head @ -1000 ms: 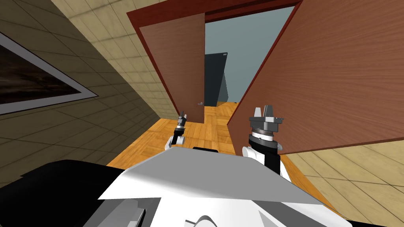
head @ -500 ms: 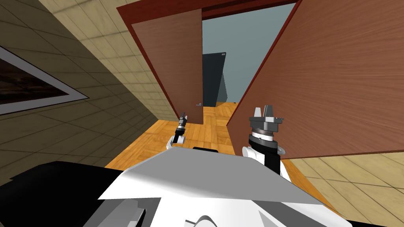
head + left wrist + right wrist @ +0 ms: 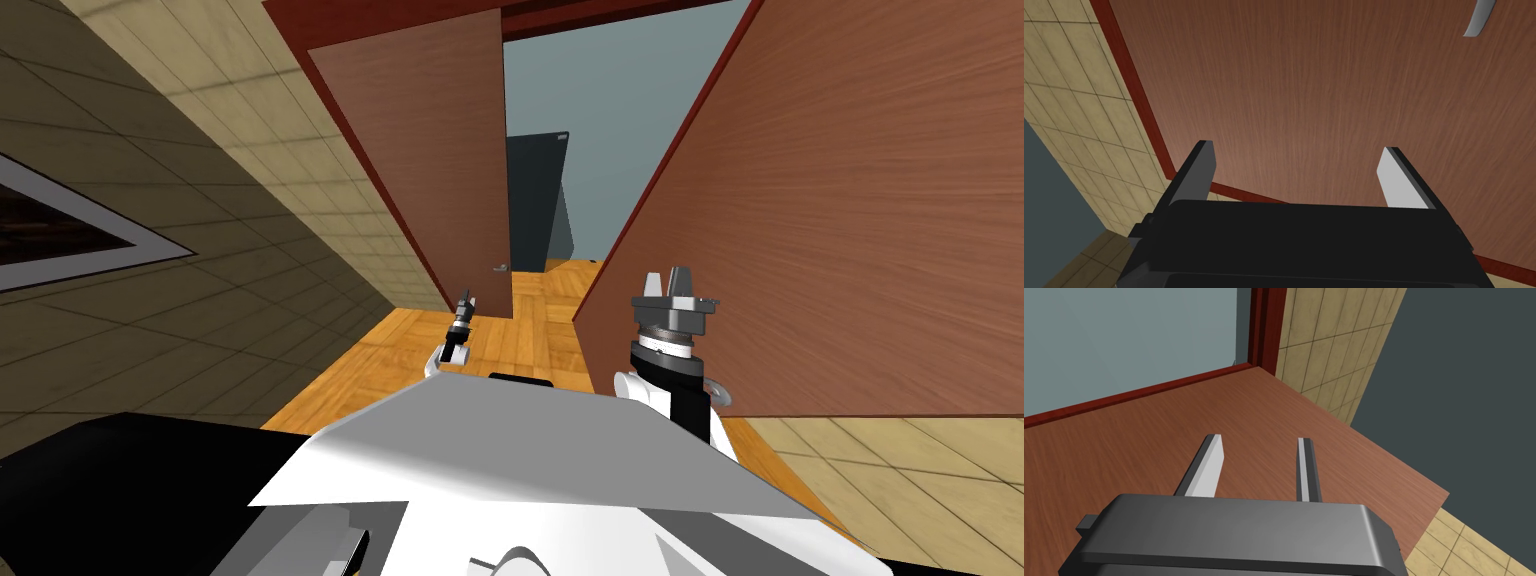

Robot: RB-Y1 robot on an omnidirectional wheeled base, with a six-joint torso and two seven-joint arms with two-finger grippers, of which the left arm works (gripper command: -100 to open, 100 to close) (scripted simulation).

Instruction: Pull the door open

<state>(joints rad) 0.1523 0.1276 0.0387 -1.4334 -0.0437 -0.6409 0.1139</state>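
Observation:
Two brown wood-grain door leaves hang in a dark red frame (image 3: 345, 120). The left leaf (image 3: 430, 150) carries a small silver handle (image 3: 499, 268) near its free edge. My left gripper (image 3: 464, 300) is low in front of this leaf, short of the handle, and open. Its fingers (image 3: 1199, 170) point at the brown panel (image 3: 1304, 90), with the handle (image 3: 1479, 20) off to one side, untouched. The right leaf (image 3: 850, 200) stands swung far toward me. Right beside it is my right gripper (image 3: 672, 285), open with nothing between its fingers (image 3: 1211, 460); the brown surface (image 3: 1124, 443) lies behind them.
Tan tiled walls (image 3: 250, 200) run along both sides. A framed picture (image 3: 60, 240) hangs on the left wall. Wooden floor (image 3: 400, 350) leads through the gap between the leaves to a grey-blue wall (image 3: 600, 120) and a dark panel (image 3: 535, 200). A black area (image 3: 120, 480) lies bottom left.
The whole head view has shifted, so I have moved: the left leaf and picture frame slid left and look nearer. The right leaf's lower edge sits lower. The right gripper holds its pose; the left has shifted slightly right and down in the view.

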